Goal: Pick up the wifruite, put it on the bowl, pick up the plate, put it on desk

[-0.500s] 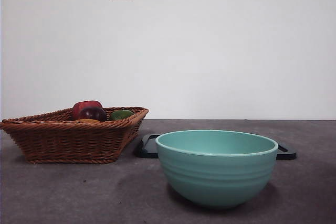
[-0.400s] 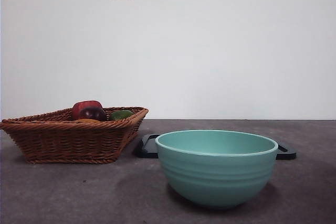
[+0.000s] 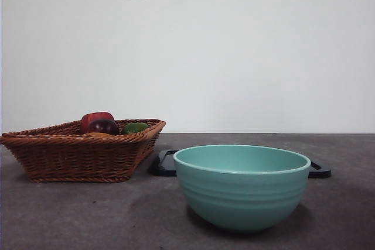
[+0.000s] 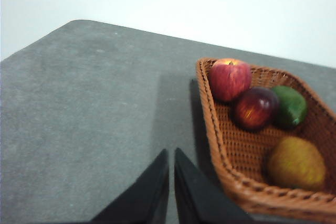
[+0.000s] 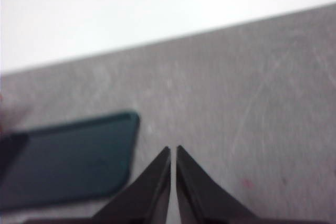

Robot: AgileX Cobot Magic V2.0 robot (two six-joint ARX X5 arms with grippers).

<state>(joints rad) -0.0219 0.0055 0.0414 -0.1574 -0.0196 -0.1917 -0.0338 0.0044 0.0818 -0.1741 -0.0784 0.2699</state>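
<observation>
Lying in the brown wicker basket (image 4: 247, 182), the wifruite (image 4: 296, 163) rested near the rim closest to the left wrist camera, just beside a dark red-purple fruit (image 4: 255, 108) and a green fruit (image 4: 289, 106), with a red apple (image 4: 230, 78) at the far end. In the front view only a thin golden edge of it showed above the basket wall. The left gripper (image 4: 171, 153) hovered over the bare desk (image 4: 79, 114) beside the basket, its jaws almost closed with only a thin slit between them, and it held nothing. The right gripper (image 5: 173, 150) was in the same condition, nearly closed and empty, above the desk near the black tray (image 5: 68, 158). The bowl (image 3: 241, 185) stood empty on the desk in front of the tray, well apart from the basket.

I judged the wifruite to be light and rather firm, but its oval form could roll between the jaws. The fuzzy skin should give some friction. The best hold seemed to be across its short width, at the middle, with the jaws first opened wide. Too strong pressure could bruise it, and the neighbouring fruits left little room on that side.
</observation>
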